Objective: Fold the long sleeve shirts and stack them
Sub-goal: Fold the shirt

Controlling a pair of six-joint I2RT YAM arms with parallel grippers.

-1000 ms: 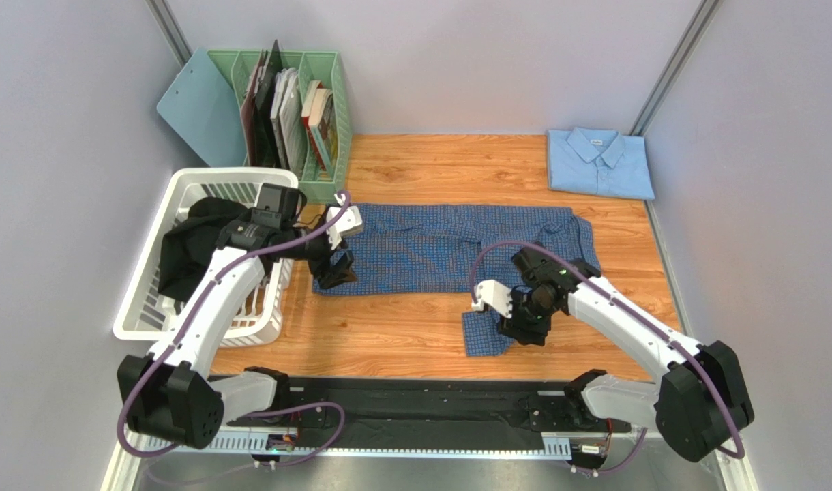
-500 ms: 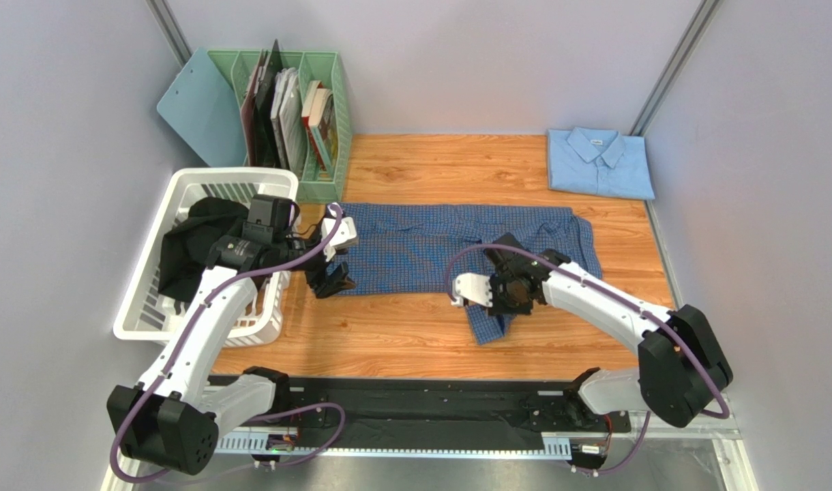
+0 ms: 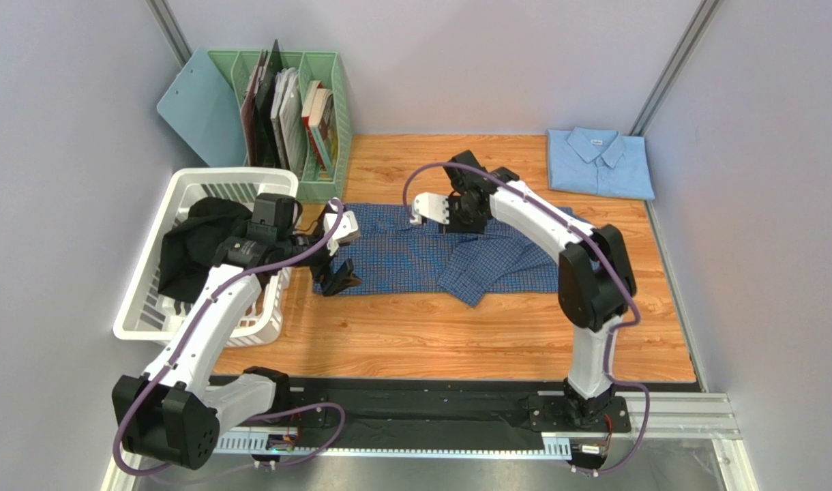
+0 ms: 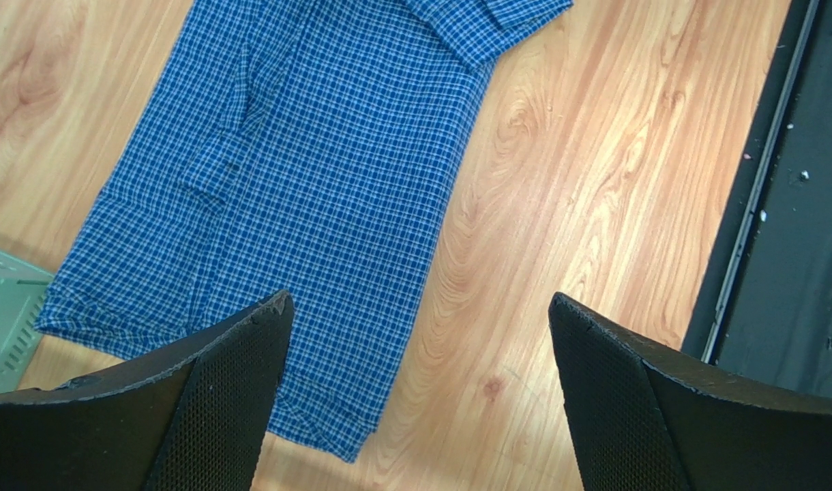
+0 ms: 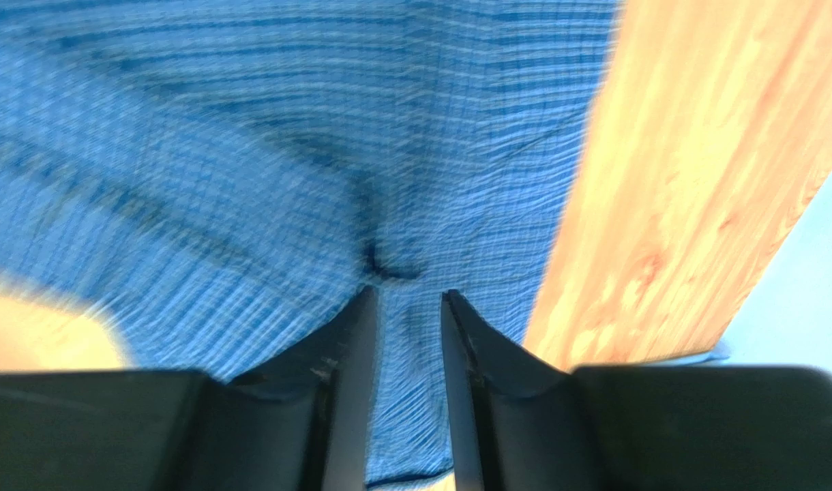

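The mid-blue checked fabric shirt (image 3: 400, 256) runs lengthwise from beneath the wide-open left gripper (image 3: 338, 274); the right gripper (image 3: 459, 217) (holding nothing) hangs over its middle.

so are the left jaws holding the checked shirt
No, the left jaws stand wide open above the checked shirt, gripping nothing.

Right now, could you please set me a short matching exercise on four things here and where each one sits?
Things:
1. checked shirt
2. pale blue shirt
3. white basket
4. green file rack

Places:
A. far right corner, folded
B. left edge
C. far left corner
D. middle, partly spread out

Pairs: 1-D, 2-A, 3-B, 4-C
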